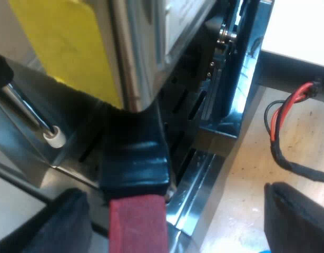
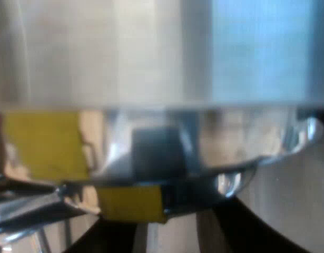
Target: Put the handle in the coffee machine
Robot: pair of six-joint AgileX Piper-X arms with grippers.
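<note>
Left gripper [image 1: 177,224] is spread wide. The handle [image 1: 135,174] lies between its 2 fingers [image 1: 296,219], nearer 1 and touching neither, its head under the machine [image 1: 135,52]. Probably: centre it, grip the dark part, twist gently. Whether the head is locked is hidden. Right gripper [image 2: 180,240]: cannot tell.

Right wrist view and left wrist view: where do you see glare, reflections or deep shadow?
Right wrist view: the curved metal edge mirrors a yellow label. Left wrist view: light streaks the machine's metal corner and gleams on the dark handle; the recess behind it lies in shadow.
</note>
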